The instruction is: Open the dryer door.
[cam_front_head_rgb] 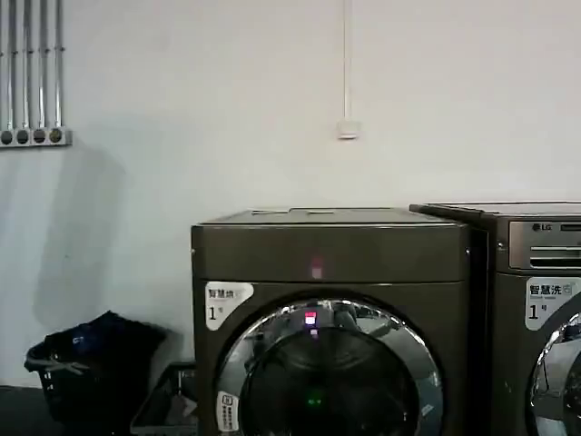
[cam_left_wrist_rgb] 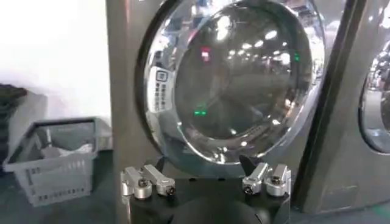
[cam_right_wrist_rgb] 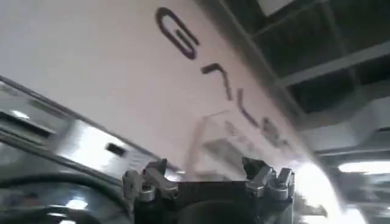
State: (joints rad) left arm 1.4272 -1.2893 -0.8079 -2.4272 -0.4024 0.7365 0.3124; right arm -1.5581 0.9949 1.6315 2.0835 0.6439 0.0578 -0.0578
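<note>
Looking from close up first, the left gripper (cam_left_wrist_rgb: 206, 181) sits low in front of the dryer (cam_front_head_rgb: 331, 250). Its two fingers are spread wide apart and hold nothing. It is near the dryer door (cam_left_wrist_rgb: 234, 79) but not touching it.

The right gripper (cam_right_wrist_rgb: 208, 182) is off somewhere else, pointing up at a white panel with dark letters (cam_right_wrist_rgb: 213, 73) and a ceiling with lights. Its fingers are wide apart too, and it holds nothing. It looks like it is just waiting.

A bit farther on, the dryer door is still shut flat against the front of the dryer. It is big and round, with a shiny ring around dark glass. A small red light (cam_front_head_rgb: 310, 318) glows near its top.

Beside the dryer sits a grey basket (cam_left_wrist_rgb: 55, 155) on the floor, with a dark basket (cam_front_head_rgb: 91, 363) next to it. On the other side stands a second machine (cam_front_head_rgb: 536, 272) with a silver panel. Behind them all is a white wall.

So the job has barely begun. I think the arm is still getting close. Next, the left gripper should find the edge of the shiny ring, hook or grab it, and pull the door out. I cannot see a handle.
</note>
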